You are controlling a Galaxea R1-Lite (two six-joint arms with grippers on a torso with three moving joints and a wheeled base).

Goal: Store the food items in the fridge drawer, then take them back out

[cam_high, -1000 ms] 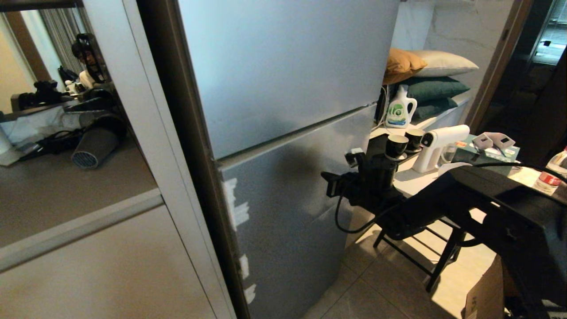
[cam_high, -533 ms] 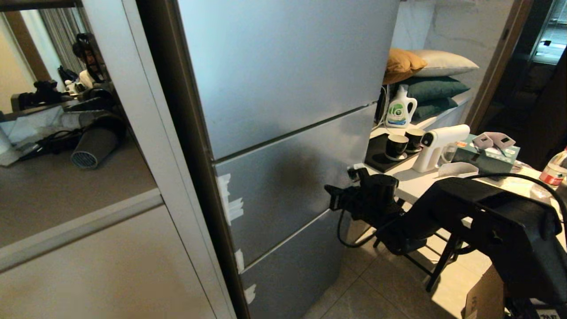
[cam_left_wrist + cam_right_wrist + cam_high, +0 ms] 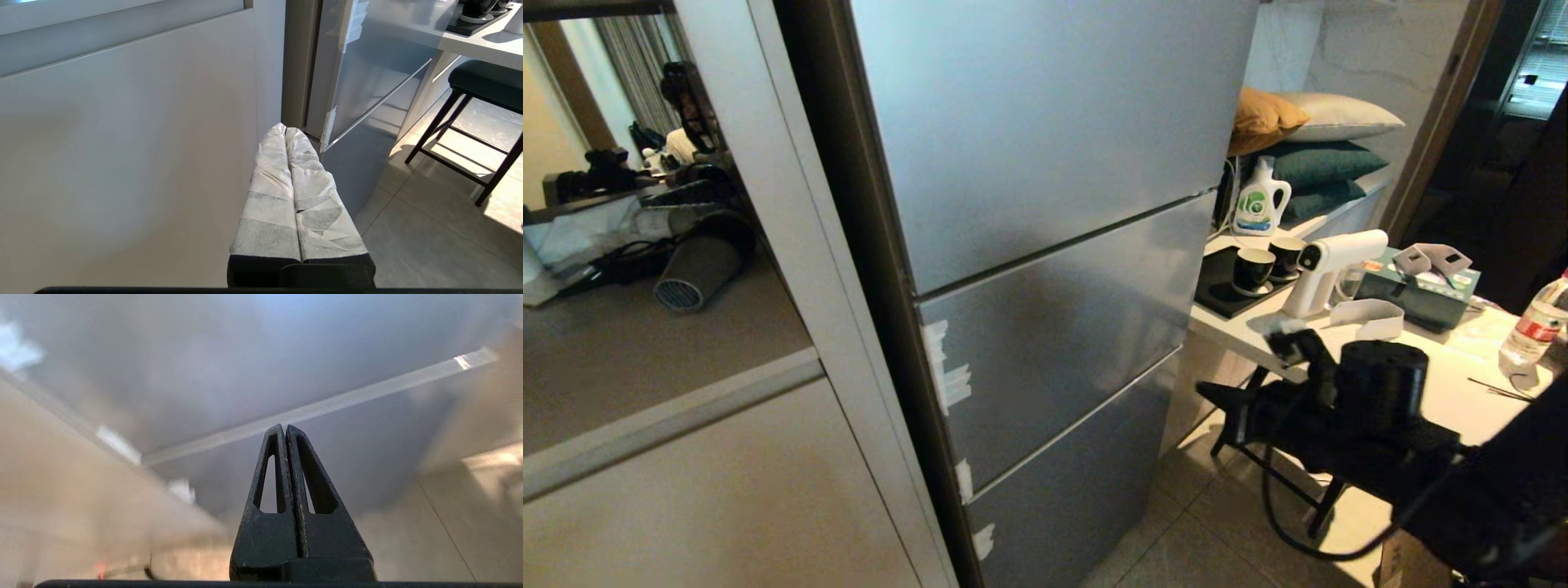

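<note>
The silver-grey fridge (image 3: 1054, 310) stands with all its doors flush and closed. The fridge drawer and the food items are hidden or out of view. My right gripper (image 3: 1213, 398) hangs low to the right of the fridge's lower doors, clear of them and pointing toward them. In the right wrist view it (image 3: 284, 428) is shut and empty, facing the fridge front (image 3: 204, 375). My left gripper (image 3: 284, 130), its fingers wrapped in white, is shut on nothing beside a pale cabinet panel (image 3: 122, 143).
To the right of the fridge a white table (image 3: 1454, 392) carries two dark cups (image 3: 1252, 268), a white spray gun (image 3: 1331, 261), a tissue box (image 3: 1421, 286) and a water bottle (image 3: 1535, 322). Under it stands a black stool (image 3: 486, 81). A pale cabinet (image 3: 727, 490) lies left.
The fridge's middle door, ajar a second ago, now sits flush. My right arm has drawn back from the door edge, down and to the right.
</note>
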